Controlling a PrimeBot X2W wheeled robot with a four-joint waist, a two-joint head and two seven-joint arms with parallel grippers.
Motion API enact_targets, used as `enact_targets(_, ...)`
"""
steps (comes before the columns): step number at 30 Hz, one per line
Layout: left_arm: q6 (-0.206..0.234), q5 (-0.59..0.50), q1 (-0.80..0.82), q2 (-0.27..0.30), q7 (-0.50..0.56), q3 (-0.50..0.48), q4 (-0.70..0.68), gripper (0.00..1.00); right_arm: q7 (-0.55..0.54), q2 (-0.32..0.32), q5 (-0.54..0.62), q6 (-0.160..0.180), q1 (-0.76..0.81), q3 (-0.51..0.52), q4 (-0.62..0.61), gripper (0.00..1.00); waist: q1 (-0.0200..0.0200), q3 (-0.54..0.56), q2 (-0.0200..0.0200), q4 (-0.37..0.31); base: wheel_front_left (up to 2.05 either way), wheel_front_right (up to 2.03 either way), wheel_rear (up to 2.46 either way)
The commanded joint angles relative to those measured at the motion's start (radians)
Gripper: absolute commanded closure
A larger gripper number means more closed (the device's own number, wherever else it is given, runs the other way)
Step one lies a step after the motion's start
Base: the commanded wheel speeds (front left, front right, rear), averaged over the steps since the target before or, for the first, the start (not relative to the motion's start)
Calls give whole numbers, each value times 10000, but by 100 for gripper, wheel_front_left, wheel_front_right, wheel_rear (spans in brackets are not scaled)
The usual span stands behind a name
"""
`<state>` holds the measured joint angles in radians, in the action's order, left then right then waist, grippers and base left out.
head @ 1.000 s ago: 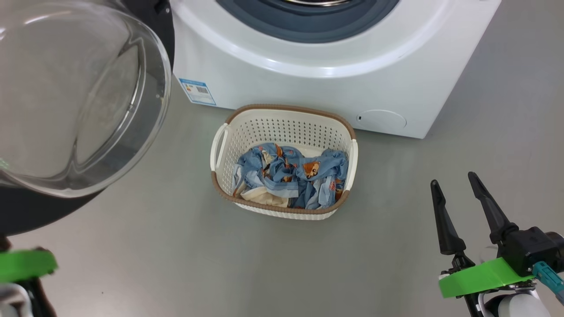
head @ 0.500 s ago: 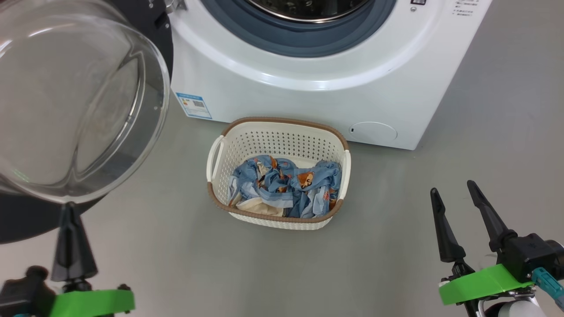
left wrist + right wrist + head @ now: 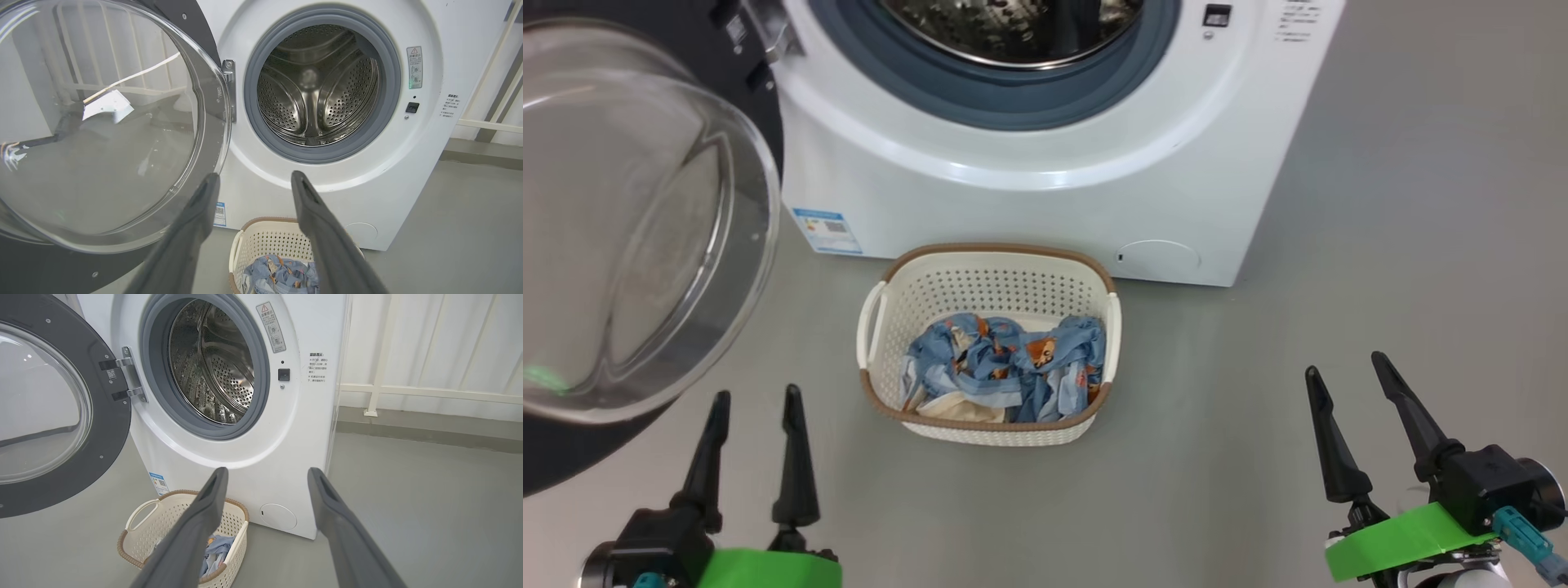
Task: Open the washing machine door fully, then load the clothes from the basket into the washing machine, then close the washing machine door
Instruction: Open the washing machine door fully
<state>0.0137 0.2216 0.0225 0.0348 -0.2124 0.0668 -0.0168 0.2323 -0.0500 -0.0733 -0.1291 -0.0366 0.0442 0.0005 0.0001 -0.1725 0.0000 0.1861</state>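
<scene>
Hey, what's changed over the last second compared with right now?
The left gripper moved into the head view and opened its fingers, which were together a moment ago; it holds nothing. The head camera shifted, showing more of the drum. Unchanged: the right gripper open, the clothes in the basket, the washing machine door open.

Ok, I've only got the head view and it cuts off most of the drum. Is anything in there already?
Observer: No. The left wrist view shows the steel drum bare, right to its back.
Operator: And the door, how far round is it?
Observer: In the right wrist view the washing machine door stands swung wide on its hinge, with its inner face towards the camera.
Operator: What's past the machine on the right?
Observer: A white railing runs behind it on that side.
</scene>
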Motion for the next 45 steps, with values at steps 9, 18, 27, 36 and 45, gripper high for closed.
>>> enact_targets(9,169,-2,-128,214,497,-96,4,0,23,-3,-233,-16,195,-443,-34,0,-1,574,0,-1042,0,0,0)
enact_targets(18,342,-43,-345,277,827,-9,-15,0,-88,-3,-263,-16,370,-566,-59,0,-1,835,0,-1474,0,0,0)
enact_targets(27,499,-69,-430,326,955,16,-91,0,-118,-3,-296,-16,457,-546,-119,0,-1,919,0,-1550,0,0,0)
enact_targets(36,596,-142,-424,398,881,89,-202,0,-124,-3,-343,-16,508,-514,-134,0,-1,937,0,-1551,0,0,0)
enact_targets(45,621,-119,-421,472,849,152,-214,0,-113,-3,-364,-16,519,-476,-146,0,-1,945,0,-1544,0,0,0)
